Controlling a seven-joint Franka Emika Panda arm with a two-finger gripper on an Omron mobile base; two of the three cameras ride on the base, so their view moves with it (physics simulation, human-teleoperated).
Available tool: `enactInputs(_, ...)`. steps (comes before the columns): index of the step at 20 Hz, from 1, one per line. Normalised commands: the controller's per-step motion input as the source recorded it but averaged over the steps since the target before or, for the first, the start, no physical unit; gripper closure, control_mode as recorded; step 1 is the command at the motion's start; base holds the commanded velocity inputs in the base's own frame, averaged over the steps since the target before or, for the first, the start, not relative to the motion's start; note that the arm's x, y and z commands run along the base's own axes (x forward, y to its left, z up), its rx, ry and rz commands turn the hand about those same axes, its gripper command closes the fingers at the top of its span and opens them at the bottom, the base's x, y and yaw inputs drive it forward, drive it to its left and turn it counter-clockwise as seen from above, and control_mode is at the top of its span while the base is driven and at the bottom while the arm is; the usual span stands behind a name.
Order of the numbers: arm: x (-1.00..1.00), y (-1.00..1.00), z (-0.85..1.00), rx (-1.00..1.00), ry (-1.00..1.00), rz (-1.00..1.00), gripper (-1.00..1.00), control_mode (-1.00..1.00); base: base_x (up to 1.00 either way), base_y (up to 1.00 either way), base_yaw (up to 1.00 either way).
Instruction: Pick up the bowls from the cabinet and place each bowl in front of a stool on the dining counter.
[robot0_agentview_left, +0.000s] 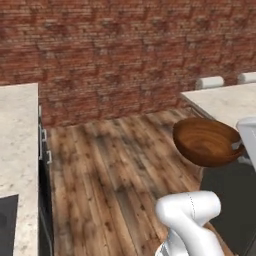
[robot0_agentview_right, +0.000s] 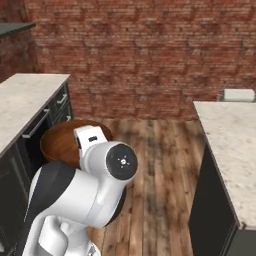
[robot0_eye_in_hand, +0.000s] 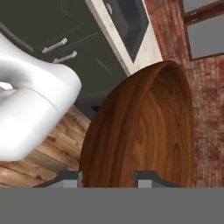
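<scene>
One dark reddish-brown wooden bowl (robot0_agentview_left: 207, 142) hangs in the air over the wooden floor, tilted, just left of the dining counter (robot0_agentview_left: 225, 102). My gripper (robot0_eye_in_hand: 109, 178) is shut on its rim, with one fingertip on each side of the wall. In the right base view the bowl (robot0_agentview_right: 59, 141) sits behind my white wrist (robot0_agentview_right: 92, 137). The hand view looks along the bowl (robot0_eye_in_hand: 144, 131) from its edge. The dining counter (robot0_agentview_right: 227, 140) runs along the right side. The second bowl and the cabinet are out of view.
A beige worktop (robot0_agentview_left: 17, 145) with a black hob (robot0_agentview_left: 7, 220) and dark grey drawers (robot0_agentview_right: 55, 112) lines the left side. White stools (robot0_agentview_left: 210, 82) stand behind the dining counter, one also visible (robot0_agentview_right: 239, 95). A brick wall (robot0_agentview_left: 125, 50) closes the far end.
</scene>
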Motion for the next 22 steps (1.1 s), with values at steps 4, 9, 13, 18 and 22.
enactInputs(4,0.00,0.00,0.00,0.00,0.00,0.00,1.00,1.00,1.00,0.21,-0.12)
enactInputs(9,0.00,0.00,0.00,0.00,0.00,0.00,1.00,1.00,1.00,0.31,-0.13)
enactInputs(13,0.00,0.00,0.00,0.00,0.00,0.00,1.00,1.00,1.00,0.41,-0.13)
enactInputs(18,0.00,0.00,0.00,0.00,0.00,0.00,1.00,1.00,1.00,0.48,-0.16)
enactInputs(22,0.00,0.00,0.00,0.00,0.00,0.00,1.00,1.00,1.00,0.51,-0.18)
